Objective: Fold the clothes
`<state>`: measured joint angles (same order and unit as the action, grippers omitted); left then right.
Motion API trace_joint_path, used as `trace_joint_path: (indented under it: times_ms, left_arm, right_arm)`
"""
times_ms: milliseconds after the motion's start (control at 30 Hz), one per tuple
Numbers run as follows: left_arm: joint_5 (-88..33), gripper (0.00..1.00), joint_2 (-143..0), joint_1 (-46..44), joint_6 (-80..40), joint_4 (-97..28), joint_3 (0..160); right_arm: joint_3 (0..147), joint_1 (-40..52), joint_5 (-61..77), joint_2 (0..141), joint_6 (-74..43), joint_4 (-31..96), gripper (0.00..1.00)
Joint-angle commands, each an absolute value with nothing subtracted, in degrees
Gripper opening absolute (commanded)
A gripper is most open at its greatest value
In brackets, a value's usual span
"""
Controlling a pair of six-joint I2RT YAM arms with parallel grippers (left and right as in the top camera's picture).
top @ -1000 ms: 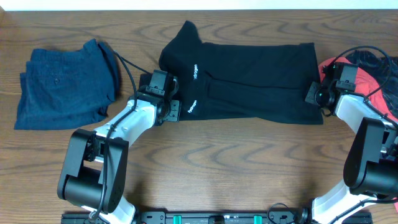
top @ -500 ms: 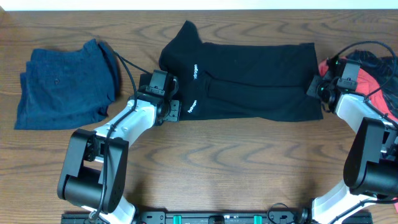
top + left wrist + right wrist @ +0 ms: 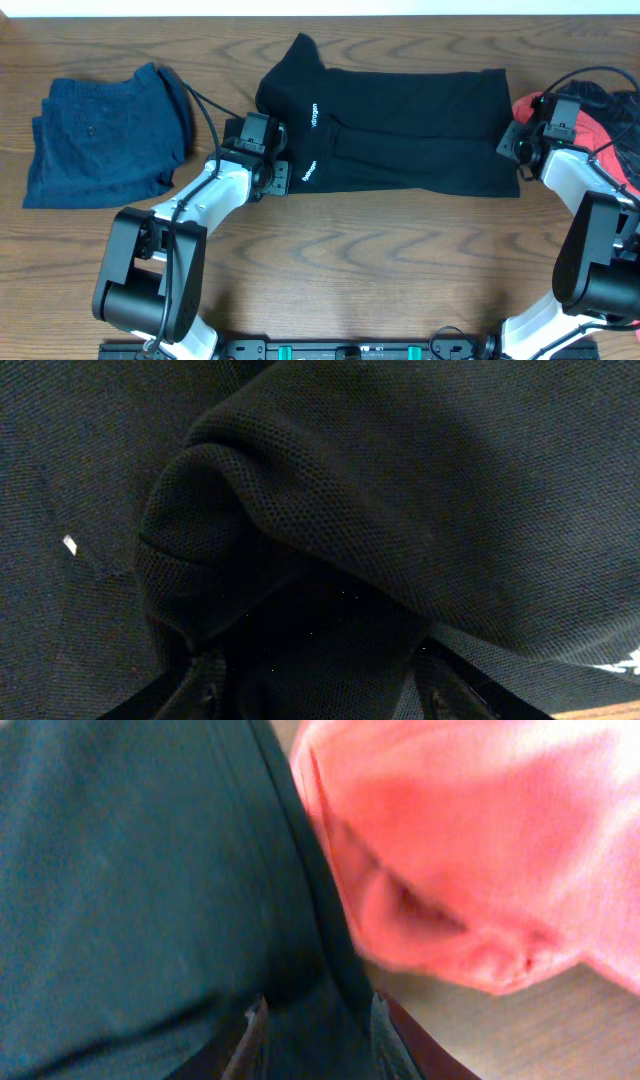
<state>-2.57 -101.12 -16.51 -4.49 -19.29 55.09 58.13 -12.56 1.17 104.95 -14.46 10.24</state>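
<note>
The clothes at hand are a black polo shirt (image 3: pixel 400 130) lying folded lengthwise across the back of the table, its white logos near the left end. My left gripper (image 3: pixel 272 168) sits at the shirt's left end. In the left wrist view a bulge of black mesh fabric (image 3: pixel 300 510) fills the space ahead of my left gripper (image 3: pixel 320 685), whose fingers stand well apart. My right gripper (image 3: pixel 508 146) rests at the shirt's right hem. Seen from the right wrist, my right gripper (image 3: pixel 320 1030) is open, with the shirt's dark edge (image 3: pixel 150 870) lying between the fingers.
A folded blue garment (image 3: pixel 100 135) lies at the far left. A red garment (image 3: pixel 590 130) (image 3: pixel 470 850) is heaped just right of the shirt's hem, with a dark cloth (image 3: pixel 605 95) behind it. Bare wood table (image 3: pixel 380 260) runs along the front.
My right gripper has shifted slightly right and back along the hem, and its jaws have parted from shut. The left arm and the shirt have stayed put.
</note>
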Motion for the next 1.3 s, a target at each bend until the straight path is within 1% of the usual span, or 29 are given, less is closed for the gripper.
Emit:
trace_joint_path:
  times_ms: [0, 67, 267, 467, 567, 767, 867, 933, 1000, 1067, 1267]
  left_arm:
    - [-1.87, 0.61, -99.98, -16.4, -4.97, -19.66, 54.54]
    - [-1.85, 0.61, -99.98, -16.4, -4.97, -19.66, 54.54]
    - [-1.85, 0.62, -99.98, -16.4, -4.97, -20.03, 54.52]
    - [2.66, 0.62, -99.98, -16.38, -4.99, -20.64, 53.32]
    - [2.63, 0.62, -99.98, -16.29, -4.99, -20.53, 52.16]
    - [2.59, 0.62, -99.98, -16.29, -5.23, -21.69, 48.95]
    - [2.61, 0.62, -99.98, -16.29, -5.23, -25.17, 48.75]
    - [2.61, 0.61, -99.98, -16.29, -6.31, -28.18, 48.75]
    - [2.59, 0.62, -99.98, -16.29, -8.16, -31.38, 48.75]
    - [2.07, 0.62, -99.98, -16.29, -8.73, -34.61, 48.75]
    - [-2.39, 0.62, -99.98, -16.29, -8.88, -44.14, 48.75]
  right_arm:
    - [58.87, -11.44, 3.42, 103.22, -13.37, 12.62, 0.33]
    - [58.87, -11.44, 5.04, 103.22, -13.19, 14.15, 0.35]
    - [58.85, -11.16, 10.96, 103.24, -10.24, 18.48, 0.35]
    - [58.59, -11.07, 5.54, 103.35, -8.88, 24.58, 0.38]
    - [58.26, -11.07, 3.03, 103.53, -8.84, 26.2, 0.38]
    - [58.26, -11.18, 2.35, 104.27, -7.62, 30.33, 0.39]
    - [58.26, -11.18, -0.25, 104.27, -7.64, 34.13, 0.39]
    - [58.26, -11.2, -3.38, 104.27, -7.92, 37.32, 0.35]
    - [58.26, -11.31, -6.17, 104.27, -9.93, 40.23, 0.34]
    - [58.26, -11.4, -7.75, 104.27, -11.73, 42.76, 0.35]
    - [58.26, -11.6, -7.7, 104.25, -12.05, 46.59, 0.37]
